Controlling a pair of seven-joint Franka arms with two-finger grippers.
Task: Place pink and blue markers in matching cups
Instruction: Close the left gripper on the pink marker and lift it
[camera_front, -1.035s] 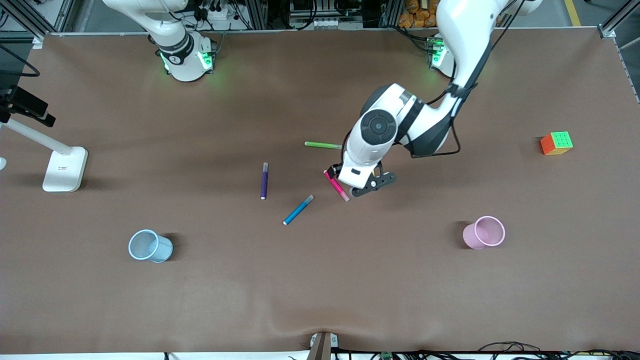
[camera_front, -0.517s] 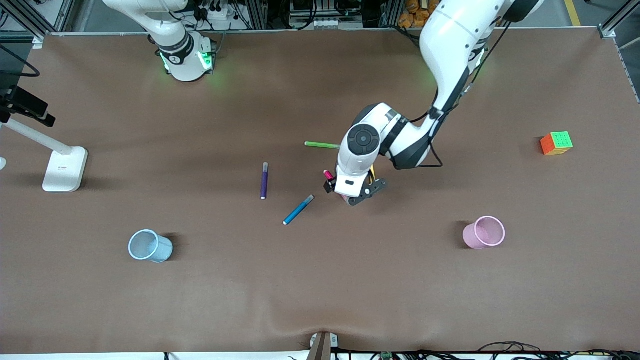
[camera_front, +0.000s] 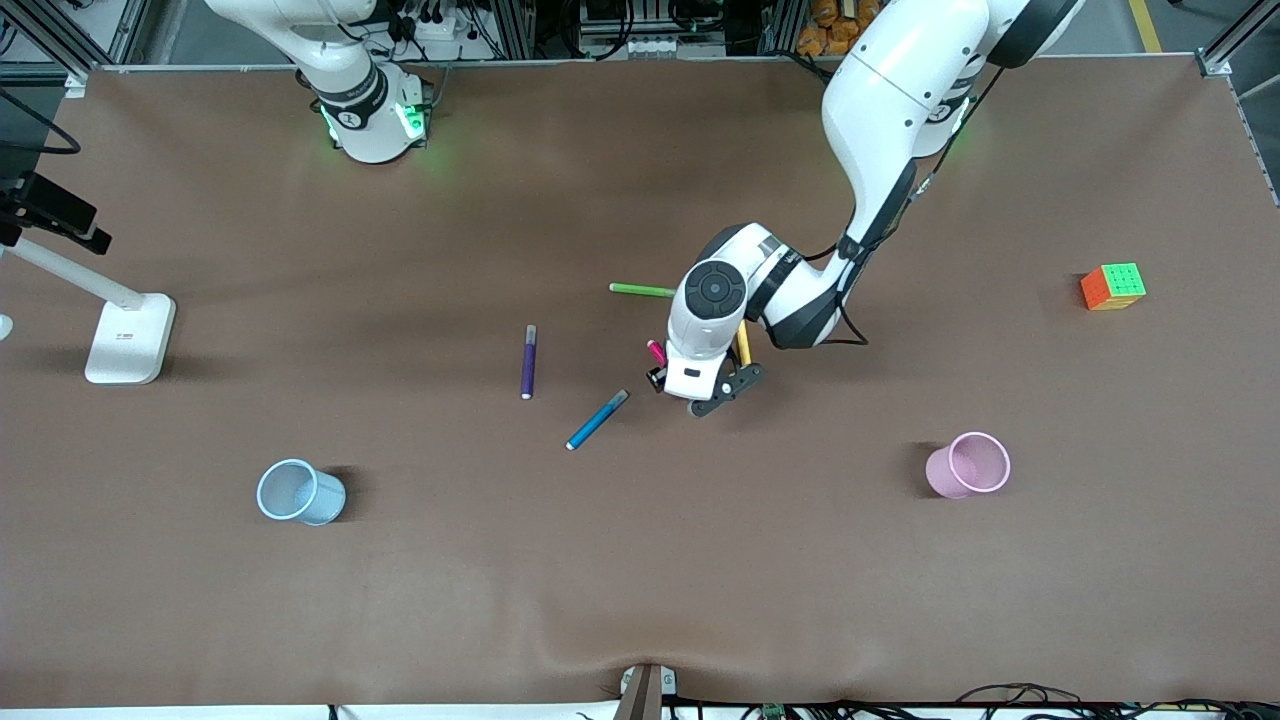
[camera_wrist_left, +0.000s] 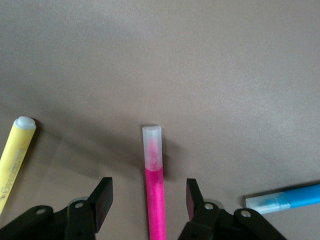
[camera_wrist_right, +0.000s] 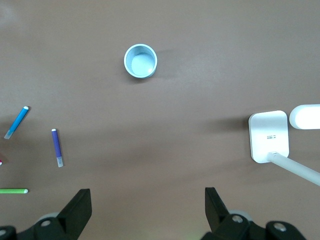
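Note:
The pink marker (camera_front: 656, 351) lies on the table, mostly hidden under my left hand. In the left wrist view it (camera_wrist_left: 155, 200) lies between the open fingers of my left gripper (camera_wrist_left: 148, 192), untouched on both sides. My left gripper (camera_front: 688, 392) is low over it. The blue marker (camera_front: 597, 419) lies beside it, toward the right arm's end, and shows in the left wrist view (camera_wrist_left: 287, 198). The pink cup (camera_front: 968, 465) stands toward the left arm's end, the blue cup (camera_front: 298, 492) toward the right arm's end. My right gripper (camera_wrist_right: 145, 205) is open, empty and waits high above the table.
A yellow pen (camera_front: 743, 345) lies right beside my left hand. A green pen (camera_front: 642, 290) and a purple pen (camera_front: 528, 361) lie near the markers. A colour cube (camera_front: 1113, 286) sits toward the left arm's end. A white lamp base (camera_front: 130, 338) stands at the right arm's end.
My left gripper has moved over the pink marker and lowered, covering most of it. The markers and cups have not moved.

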